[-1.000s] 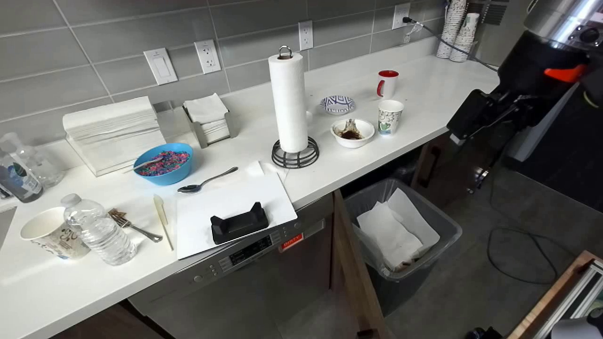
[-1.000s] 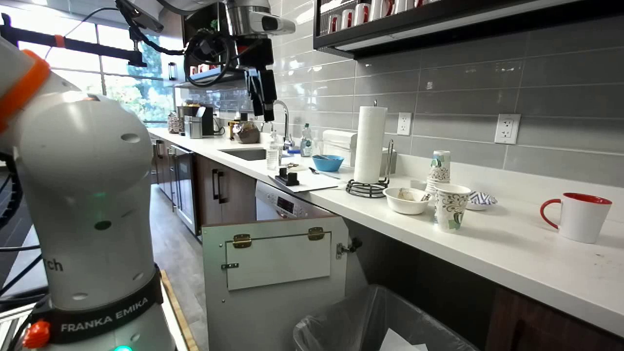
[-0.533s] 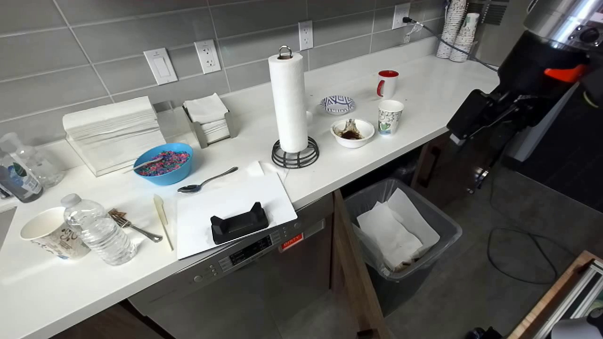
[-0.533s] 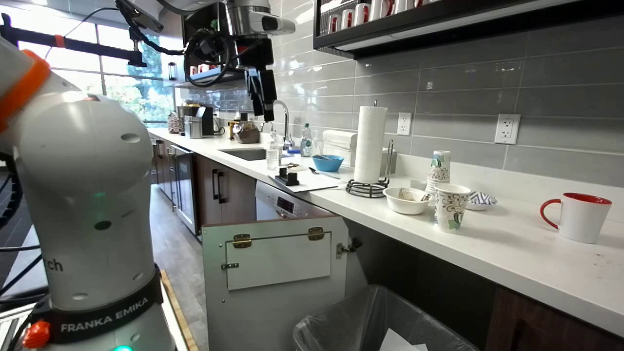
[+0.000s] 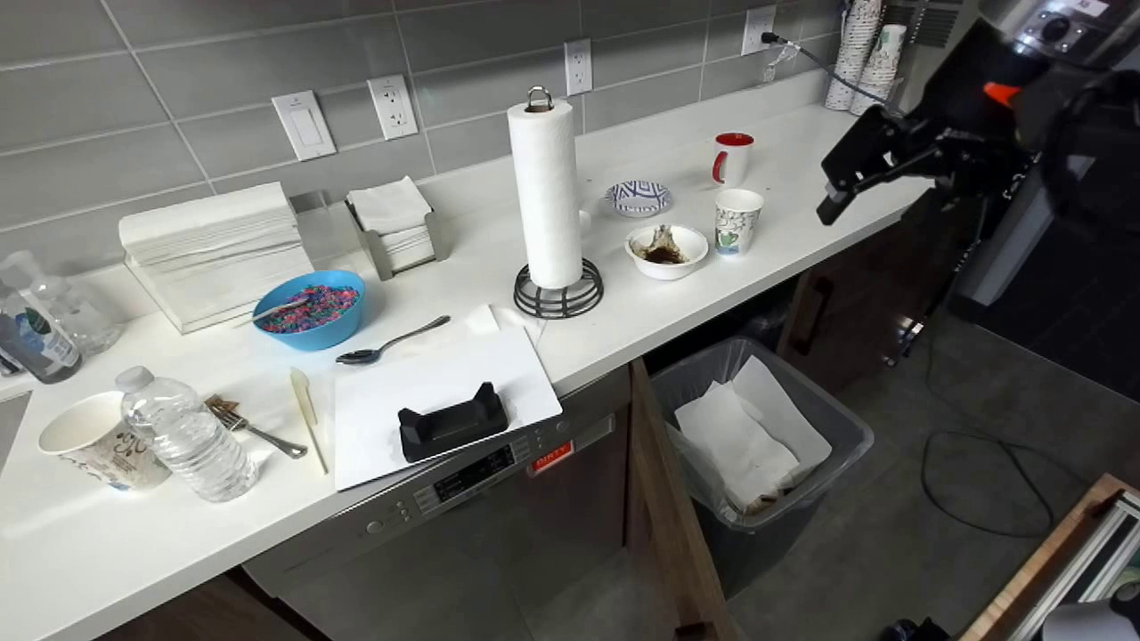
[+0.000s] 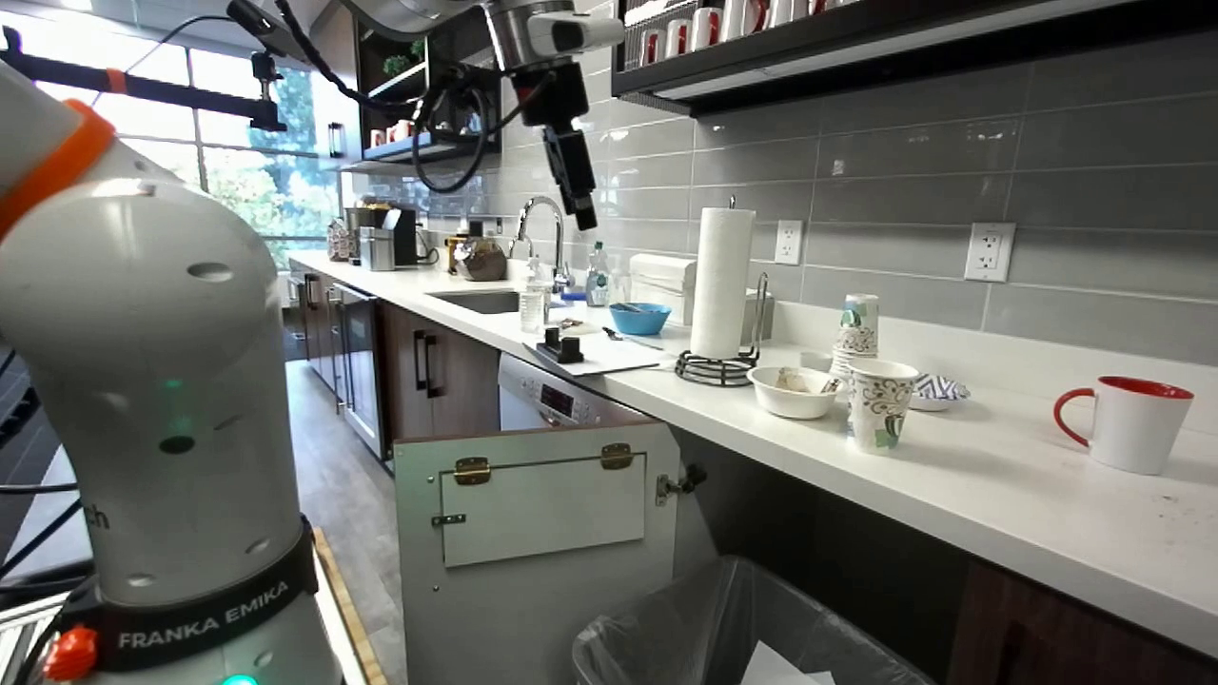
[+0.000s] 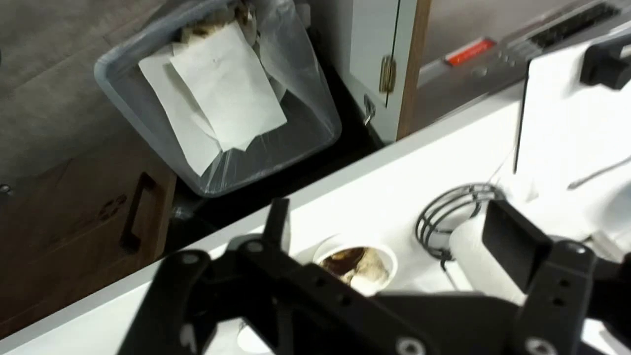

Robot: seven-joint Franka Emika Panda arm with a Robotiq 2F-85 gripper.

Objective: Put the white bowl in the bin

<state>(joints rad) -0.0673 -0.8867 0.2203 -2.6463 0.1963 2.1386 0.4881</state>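
While the Robotiq gripper (image 7: 394, 227) is hanging with its jaws wide apart, the white bowl (image 5: 666, 254) is resting on the countertop (image 5: 472, 276) between the paper-towel roll (image 5: 548, 196) and the patterned paper cup (image 5: 736, 223); lower, the lined waste bin (image 5: 770, 545) is holding white paper (image 5: 735, 436).

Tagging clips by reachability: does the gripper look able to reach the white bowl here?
Probably yes: the gripper is open and nothing covers the white bowl from above, though the patterned cup and paper-towel roll stand near it.
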